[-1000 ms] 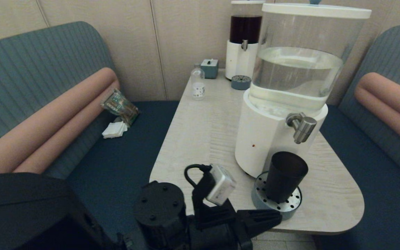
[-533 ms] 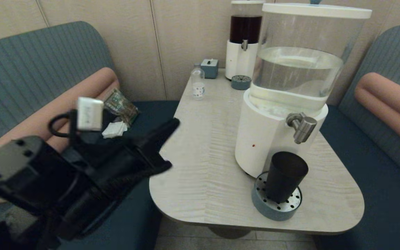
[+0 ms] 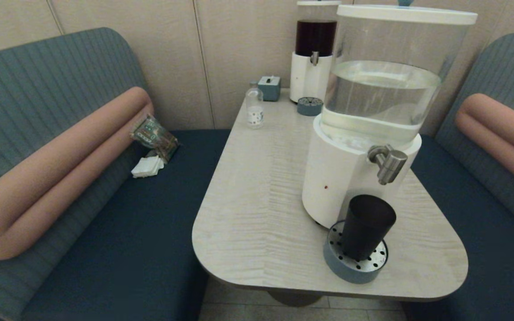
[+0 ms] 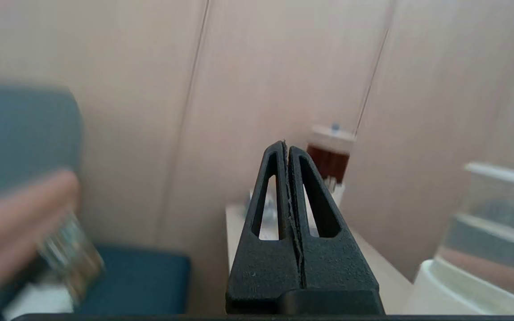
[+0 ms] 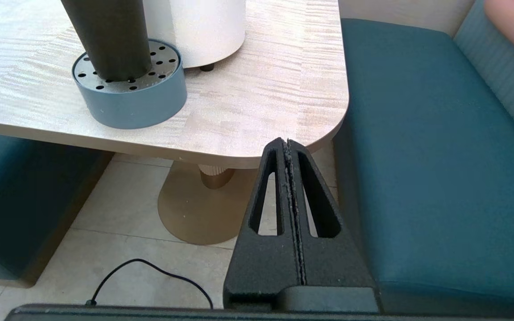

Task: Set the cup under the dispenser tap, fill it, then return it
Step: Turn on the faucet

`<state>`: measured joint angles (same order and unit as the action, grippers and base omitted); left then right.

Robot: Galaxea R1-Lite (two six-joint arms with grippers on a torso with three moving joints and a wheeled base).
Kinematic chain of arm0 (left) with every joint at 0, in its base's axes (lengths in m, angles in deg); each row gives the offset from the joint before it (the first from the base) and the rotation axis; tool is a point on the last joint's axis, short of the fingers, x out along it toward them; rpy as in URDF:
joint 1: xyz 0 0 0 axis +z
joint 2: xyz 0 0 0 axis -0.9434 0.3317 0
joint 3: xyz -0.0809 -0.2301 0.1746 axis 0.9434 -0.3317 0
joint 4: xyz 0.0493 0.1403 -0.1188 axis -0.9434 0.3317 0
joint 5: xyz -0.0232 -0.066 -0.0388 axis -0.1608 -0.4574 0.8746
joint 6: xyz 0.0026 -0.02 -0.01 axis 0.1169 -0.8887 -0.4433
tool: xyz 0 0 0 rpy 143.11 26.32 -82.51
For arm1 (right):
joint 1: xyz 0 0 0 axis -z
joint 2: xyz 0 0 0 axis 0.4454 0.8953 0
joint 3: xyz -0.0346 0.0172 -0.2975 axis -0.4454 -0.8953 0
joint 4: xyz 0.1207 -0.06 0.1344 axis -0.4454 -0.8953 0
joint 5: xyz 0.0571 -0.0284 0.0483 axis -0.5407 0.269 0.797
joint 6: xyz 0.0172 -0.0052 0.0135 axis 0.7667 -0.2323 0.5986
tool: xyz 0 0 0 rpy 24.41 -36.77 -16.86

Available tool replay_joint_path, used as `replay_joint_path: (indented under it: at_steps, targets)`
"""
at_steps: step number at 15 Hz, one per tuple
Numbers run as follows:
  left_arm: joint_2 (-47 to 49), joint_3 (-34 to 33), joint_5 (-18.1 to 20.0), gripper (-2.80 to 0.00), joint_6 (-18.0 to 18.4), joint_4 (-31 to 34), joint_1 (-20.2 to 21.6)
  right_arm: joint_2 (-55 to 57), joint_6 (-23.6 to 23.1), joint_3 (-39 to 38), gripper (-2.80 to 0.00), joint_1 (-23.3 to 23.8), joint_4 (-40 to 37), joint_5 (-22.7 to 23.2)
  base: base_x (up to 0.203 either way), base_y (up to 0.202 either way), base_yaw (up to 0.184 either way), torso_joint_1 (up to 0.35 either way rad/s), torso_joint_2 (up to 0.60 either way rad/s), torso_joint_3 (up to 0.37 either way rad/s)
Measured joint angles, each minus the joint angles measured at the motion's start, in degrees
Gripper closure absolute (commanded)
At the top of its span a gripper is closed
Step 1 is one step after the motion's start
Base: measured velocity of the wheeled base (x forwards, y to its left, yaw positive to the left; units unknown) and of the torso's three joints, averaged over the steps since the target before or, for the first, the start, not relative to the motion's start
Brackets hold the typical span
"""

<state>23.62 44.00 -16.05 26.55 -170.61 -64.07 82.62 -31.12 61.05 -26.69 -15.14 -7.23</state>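
Note:
The dark cup (image 3: pixel 366 226) stands upright on a round blue drip tray (image 3: pixel 355 261), just below the brushed-metal dispenser tap (image 3: pixel 388 162) of the big clear-tank dispenser (image 3: pixel 373 102). The right wrist view shows the cup's lower body (image 5: pixel 105 38) on that tray (image 5: pixel 130 96). Neither arm appears in the head view. My left gripper (image 4: pixel 286 147) is shut and empty, raised off the table's left side and facing the wall. My right gripper (image 5: pixel 287 143) is shut and empty, low beside the table's near right corner, apart from the cup.
A slimmer dark-liquid dispenser (image 3: pixel 314 49), a small clear bottle (image 3: pixel 254 106), a small blue box (image 3: pixel 269 87) and a second drip tray (image 3: pixel 309 106) stand at the table's far end. Blue benches flank the table (image 3: pixel 257 187). A cable (image 5: pixel 150 272) lies on the floor.
My left arm swung from the table's near edge away to the left and has left the head view. The cup has not moved.

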Motion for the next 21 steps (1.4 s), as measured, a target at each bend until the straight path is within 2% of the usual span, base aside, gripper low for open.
replay_joint_path:
  at_steps: [3,5,6,7,10,13,15,21]
  targets:
    - [-17.01,0.57,2.64,0.00,-2.98,16.62,3.57,0.00,-0.02,0.00,0.00,0.00,-0.01,0.04,0.000,0.000,0.000,0.000,0.00,0.000]
    - [-26.23,2.45,3.75,0.00,-8.46,30.11,4.40,0.00,0.00,0.00,0.00,0.00,0.00,0.02,0.000,0.000,0.000,0.000,0.00,0.000]
    - [-29.29,3.22,3.81,0.00,-11.56,34.77,4.19,0.00,0.00,0.00,0.00,0.00,-0.02,0.02,0.000,0.000,0.000,0.000,0.00,0.000]
    - [-31.98,3.70,3.78,0.00,-14.18,38.01,3.61,0.00,0.01,0.00,0.00,0.00,-0.03,0.02,0.000,0.000,0.000,0.000,0.00,0.000]
    - [-37.31,5.58,2.63,0.00,-16.24,43.41,0.54,0.00,-0.02,0.00,0.00,0.00,-0.02,0.05,0.000,0.000,0.000,0.000,0.00,0.000]
    - [-42.80,10.06,-2.46,0.00,-17.10,53.63,-6.26,0.00,0.00,0.00,0.00,0.00,-0.02,0.02,0.000,0.000,0.000,0.000,0.00,0.000]
    - [-45.54,10.56,-4.13,0.00,-15.27,56.98,-7.51,0.00,0.00,0.00,0.00,0.00,0.00,0.05,0.000,0.000,0.000,0.000,0.00,0.000]
    - [-54.14,-0.30,-0.52,0.00,0.85,55.84,-7.43,0.00,0.01,0.00,0.00,0.00,-0.02,0.00,0.000,0.000,0.000,0.000,0.00,0.000]
